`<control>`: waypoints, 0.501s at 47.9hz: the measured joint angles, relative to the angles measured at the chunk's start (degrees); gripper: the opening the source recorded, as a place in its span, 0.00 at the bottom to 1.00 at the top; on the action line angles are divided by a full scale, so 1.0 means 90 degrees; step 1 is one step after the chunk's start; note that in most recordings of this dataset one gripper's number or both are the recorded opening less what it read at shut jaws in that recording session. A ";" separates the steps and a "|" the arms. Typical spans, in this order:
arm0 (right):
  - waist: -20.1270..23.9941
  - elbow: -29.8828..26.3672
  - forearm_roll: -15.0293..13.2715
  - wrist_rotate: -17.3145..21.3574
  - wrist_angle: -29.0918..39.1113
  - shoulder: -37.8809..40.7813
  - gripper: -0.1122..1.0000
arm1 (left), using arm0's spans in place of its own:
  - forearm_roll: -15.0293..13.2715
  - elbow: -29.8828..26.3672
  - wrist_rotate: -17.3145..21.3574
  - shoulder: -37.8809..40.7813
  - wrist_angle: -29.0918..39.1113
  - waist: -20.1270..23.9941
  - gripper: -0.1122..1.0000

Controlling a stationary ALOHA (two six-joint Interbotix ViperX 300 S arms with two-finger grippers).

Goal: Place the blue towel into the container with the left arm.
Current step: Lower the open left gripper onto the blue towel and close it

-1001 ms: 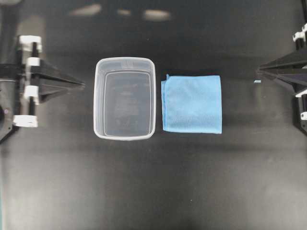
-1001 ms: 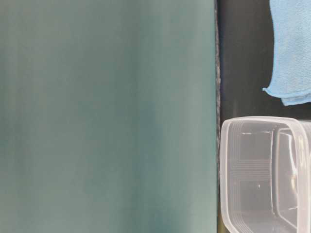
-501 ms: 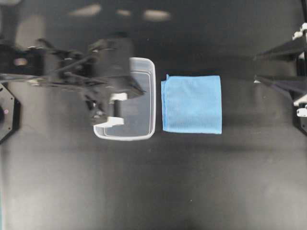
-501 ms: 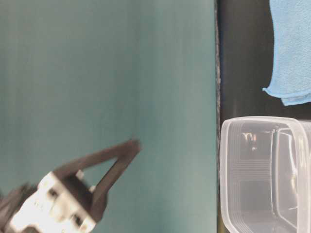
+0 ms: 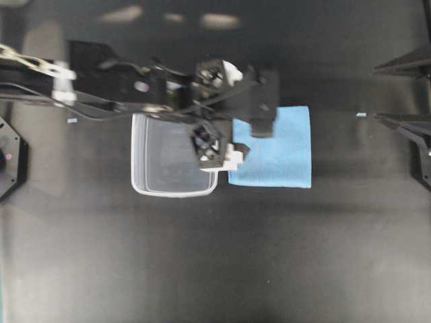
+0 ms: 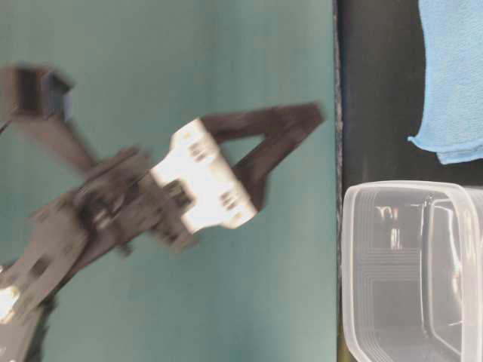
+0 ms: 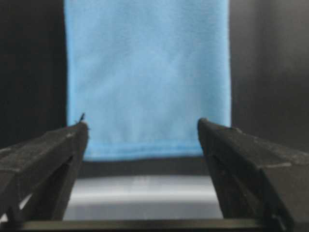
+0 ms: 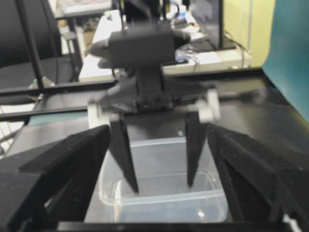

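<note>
Approach step: your left gripper (image 7: 142, 128), jaws spread and empty, hangs above the container (image 5: 151, 182) rim, the blue towel (image 7: 147, 72) flat just ahead. Next, you likely lower onto its near edge and pinch.

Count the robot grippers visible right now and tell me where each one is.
2. The left gripper hangs open above the blue towel, beside the container. The right gripper sits open at the overhead view's right edge, partly cropped.

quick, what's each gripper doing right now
Left gripper: open, empty, above the blue towel.
Right gripper: open, empty, parked at the table edge.
</note>
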 measured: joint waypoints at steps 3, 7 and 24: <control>0.0000 0.0000 0.0000 0.0010 0.0068 -0.0098 0.80 | -0.0010 -0.0244 0.0020 0.0361 0.0000 0.0000 0.91; 0.0000 0.0000 0.0010 0.0010 0.0107 -0.0195 0.80 | -0.0010 -0.0479 0.0020 0.0781 0.0049 0.0000 0.91; 0.0000 0.0000 0.0010 0.0010 0.0137 -0.0273 0.80 | 0.0000 -0.1289 0.0029 0.2158 0.0547 -0.0029 0.91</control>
